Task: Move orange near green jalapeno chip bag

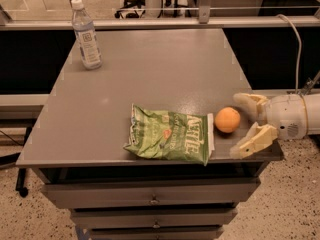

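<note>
The orange (227, 119) sits on the grey table (150, 74) near the front right corner, just right of the green jalapeno chip bag (167, 134), almost touching its white end strip. The bag lies flat near the table's front edge. My gripper (243, 125) comes in from the right, open, with one cream finger behind the orange and one in front and to the right of it. The fingers stand clear of the orange.
A clear water bottle (86, 34) with a white cap stands at the table's back left. Drawers are below the table front. A rail and a glass barrier run behind the table. A grey cable hangs at the right.
</note>
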You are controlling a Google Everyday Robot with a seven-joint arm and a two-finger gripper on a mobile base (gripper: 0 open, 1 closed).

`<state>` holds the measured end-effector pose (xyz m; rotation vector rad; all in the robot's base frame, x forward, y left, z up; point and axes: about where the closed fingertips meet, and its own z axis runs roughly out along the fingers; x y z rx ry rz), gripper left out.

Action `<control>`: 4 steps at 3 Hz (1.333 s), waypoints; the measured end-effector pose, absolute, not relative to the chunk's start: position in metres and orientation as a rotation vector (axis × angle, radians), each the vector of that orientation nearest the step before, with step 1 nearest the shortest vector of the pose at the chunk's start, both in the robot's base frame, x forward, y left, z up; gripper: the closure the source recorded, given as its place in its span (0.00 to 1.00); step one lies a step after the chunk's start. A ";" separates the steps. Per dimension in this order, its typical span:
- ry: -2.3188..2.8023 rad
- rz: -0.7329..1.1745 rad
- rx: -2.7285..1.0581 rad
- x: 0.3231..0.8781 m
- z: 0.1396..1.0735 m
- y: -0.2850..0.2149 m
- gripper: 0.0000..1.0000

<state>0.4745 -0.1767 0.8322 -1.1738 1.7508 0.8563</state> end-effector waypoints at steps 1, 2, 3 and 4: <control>1.750 0.857 -1.175 0.474 0.833 -0.177 0.00; 1.737 0.829 -1.171 0.475 0.850 -0.191 0.00; 1.708 0.775 -1.222 0.482 0.891 -0.207 0.00; 1.683 0.746 -1.227 0.487 0.909 -0.213 0.00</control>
